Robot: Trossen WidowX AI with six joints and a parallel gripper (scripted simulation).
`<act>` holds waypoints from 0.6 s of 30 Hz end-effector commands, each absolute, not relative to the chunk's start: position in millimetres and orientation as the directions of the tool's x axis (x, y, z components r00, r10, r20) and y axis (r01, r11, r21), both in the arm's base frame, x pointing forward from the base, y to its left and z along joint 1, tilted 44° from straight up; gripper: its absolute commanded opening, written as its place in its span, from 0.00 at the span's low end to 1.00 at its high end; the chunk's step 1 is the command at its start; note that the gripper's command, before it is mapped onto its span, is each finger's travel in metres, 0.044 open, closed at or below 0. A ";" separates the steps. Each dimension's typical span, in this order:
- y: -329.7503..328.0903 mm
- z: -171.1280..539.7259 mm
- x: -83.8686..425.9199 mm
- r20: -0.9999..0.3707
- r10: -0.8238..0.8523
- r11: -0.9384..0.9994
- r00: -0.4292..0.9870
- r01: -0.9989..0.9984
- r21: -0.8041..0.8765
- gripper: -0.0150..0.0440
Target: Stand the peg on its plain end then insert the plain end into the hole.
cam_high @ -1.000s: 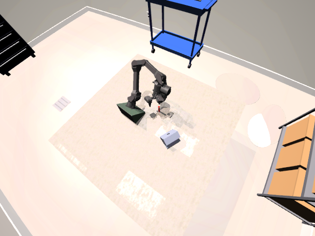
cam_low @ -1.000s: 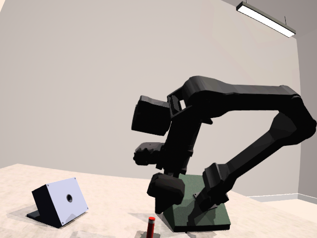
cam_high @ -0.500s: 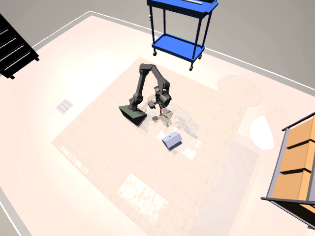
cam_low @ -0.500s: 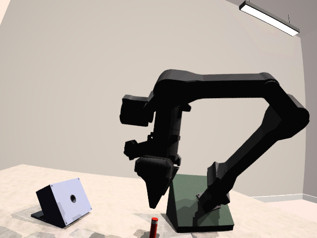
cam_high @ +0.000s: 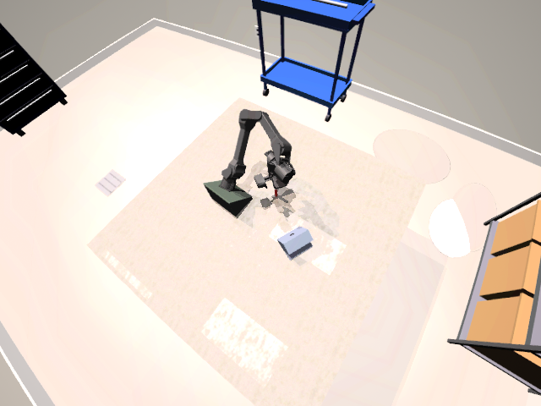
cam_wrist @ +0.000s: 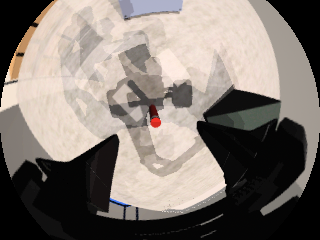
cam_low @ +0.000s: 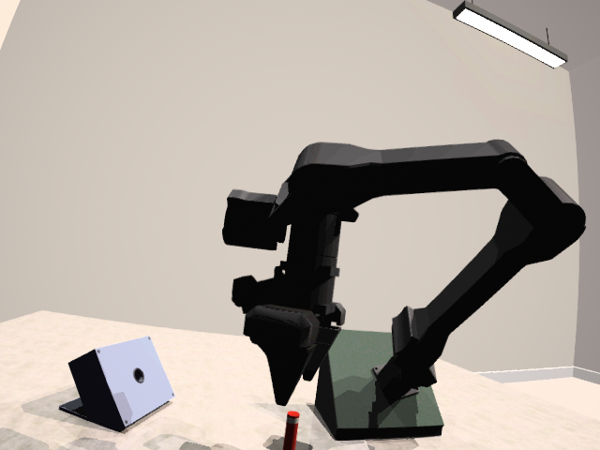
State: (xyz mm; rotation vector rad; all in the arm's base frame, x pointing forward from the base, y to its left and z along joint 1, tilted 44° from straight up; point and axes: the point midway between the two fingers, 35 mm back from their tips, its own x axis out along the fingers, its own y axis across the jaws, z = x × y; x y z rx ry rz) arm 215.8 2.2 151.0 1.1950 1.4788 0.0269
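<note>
The red peg [cam_high: 275, 192] [cam_low: 291, 438] [cam_wrist: 153, 114] stands upright on the table, with its white band near the top end; its lower end is cut off in the exterior view. My gripper [cam_low: 294, 390] [cam_wrist: 158, 131] is open and points down above the peg. In the wrist view the peg's top shows between the two fingertips, with nothing gripped. The pale blue sloped panel [cam_high: 297, 242] [cam_low: 116, 370] [cam_wrist: 151, 6] stands apart from the peg. Its dark round hole [cam_high: 292, 234] [cam_low: 139, 375] is empty.
The arm's green wedge base [cam_high: 225, 191] [cam_low: 366, 355] [cam_wrist: 245, 119] is on the opposite side of the peg from the panel. A blue cart [cam_high: 305, 80] and a shelf with orange boxes [cam_high: 498, 272] stand farther off.
</note>
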 end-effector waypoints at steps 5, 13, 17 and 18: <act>7.5 146.2 216.7 -0.721 0.663 0.453 0.199 0.660 0.599 1.00; 14.8 137.0 220.1 -0.723 0.661 0.455 0.199 0.660 0.598 1.00; 18.9 132.2 221.8 -0.724 0.661 0.455 0.199 0.660 0.597 1.00; 20.0 131.0 222.2 -0.724 0.661 0.455 0.199 0.660 0.597 1.00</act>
